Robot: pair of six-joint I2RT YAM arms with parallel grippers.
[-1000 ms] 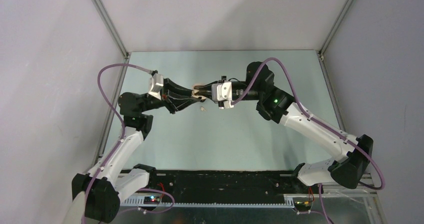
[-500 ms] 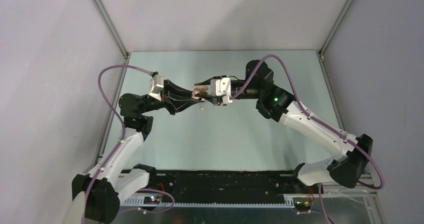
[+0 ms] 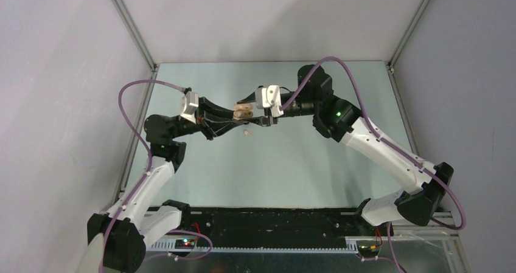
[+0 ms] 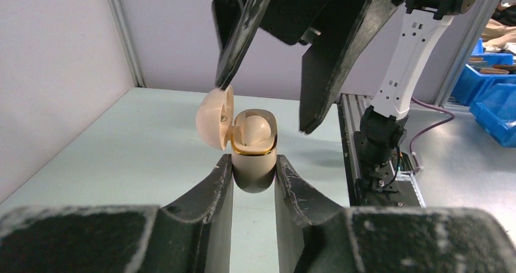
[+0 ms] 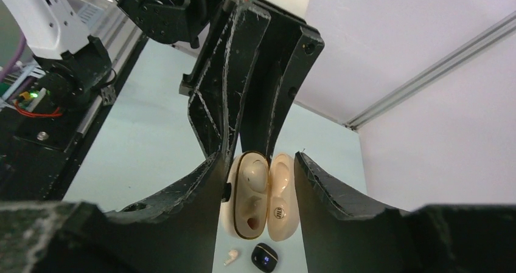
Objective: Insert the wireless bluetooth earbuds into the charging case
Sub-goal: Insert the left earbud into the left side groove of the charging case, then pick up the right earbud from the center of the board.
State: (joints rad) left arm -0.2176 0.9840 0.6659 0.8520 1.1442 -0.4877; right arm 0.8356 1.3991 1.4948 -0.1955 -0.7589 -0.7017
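Over the grey-walled, pale-green table (image 3: pixel 274 176), left jaws clamp the cream case (image 4: pixel 254 166); right jaws parted.

The case (image 4: pixel 254 160) is cream with a gold rim; the earbud (image 4: pixel 256 129) in it cream too; the table (image 3: pixel 292 163) pale green.

Lower body of charging case (image 4: pixel 254 163) hidden between left gripper (image 4: pixel 254 174) fingers. Second well inside case, occupied or not: cannot tell. Top view: loose cream earbud (image 3: pixel 246 132) near worktop (image 3: pixel 292 163) centre, too small to resolve shape.
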